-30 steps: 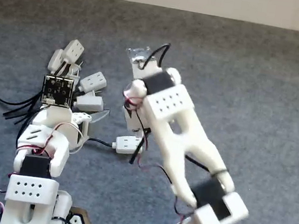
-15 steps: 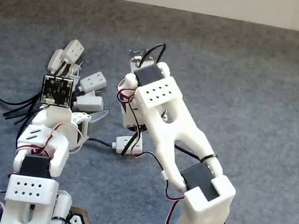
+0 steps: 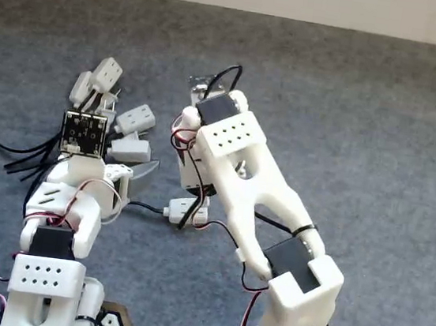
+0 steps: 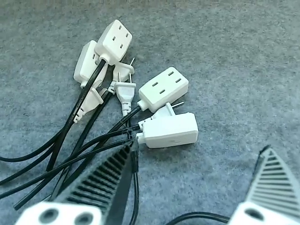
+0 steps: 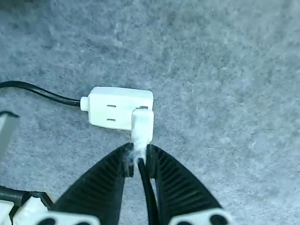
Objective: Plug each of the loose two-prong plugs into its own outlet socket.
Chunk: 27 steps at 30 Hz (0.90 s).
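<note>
My right gripper (image 5: 139, 165) is shut on the cord end of a white two-prong plug (image 5: 142, 125). The plug's head rests against one end of a white outlet socket (image 5: 117, 114) lying on the carpet. Its prongs are hidden, so I cannot tell whether they sit in the slots. In the high view this socket (image 3: 183, 209) lies under the right arm's wrist. My left gripper (image 4: 197, 152) stands open just short of a cluster of sockets and loose plugs. Closest to it is a white socket (image 4: 168, 131). Beyond lie another socket (image 4: 164, 89) and a loose plug (image 4: 125, 92).
Black cords (image 4: 70, 159) fan out from the cluster toward the left arm. Two more sockets (image 4: 112, 42) (image 4: 86, 63) sit at the far side of the cluster. Grey carpet (image 3: 381, 127) lies open to the right of the right arm.
The right arm has come down slightly, keeping its wrist over the lone socket, which has not shifted. The left arm has not moved.
</note>
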{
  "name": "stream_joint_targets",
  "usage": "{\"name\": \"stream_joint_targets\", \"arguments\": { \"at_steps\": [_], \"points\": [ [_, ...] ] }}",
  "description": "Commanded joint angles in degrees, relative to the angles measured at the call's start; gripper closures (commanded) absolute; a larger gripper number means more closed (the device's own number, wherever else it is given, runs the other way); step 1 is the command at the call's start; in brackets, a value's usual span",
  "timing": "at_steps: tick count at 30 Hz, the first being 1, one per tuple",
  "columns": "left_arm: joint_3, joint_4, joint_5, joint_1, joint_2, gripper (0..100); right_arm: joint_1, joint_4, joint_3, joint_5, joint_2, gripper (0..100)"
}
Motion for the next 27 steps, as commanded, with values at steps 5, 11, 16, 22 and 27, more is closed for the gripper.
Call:
{"name": "stream_joint_targets", "arguments": {
  "at_steps": [5, 11, 16, 22, 27],
  "points": [
    [-0.3, -1.1, 0.0, -0.3, -0.6, 62, 0.4, 0.3, -2.9, -0.2, -0.9, 99.3],
    [-0.3, -1.1, 0.0, -0.3, -0.6, 62, 0.4, 0.0, -2.6, -0.3, -0.7, 99.3],
    [-0.3, -1.1, 0.0, -0.3, -0.6, 62, 0.4, -5.1, 3.6, -0.4, -0.9, 99.3],
    [-0.2, -1.1, 0.0, -0.3, -0.6, 62, 0.4, -5.7, 5.3, -0.3, -1.2, 99.3],
    [-0.2, -1.1, 0.0, -0.3, -0.6, 62, 0.3, -3.1, 5.2, -0.1, -1.3, 99.3]
  ]
}}
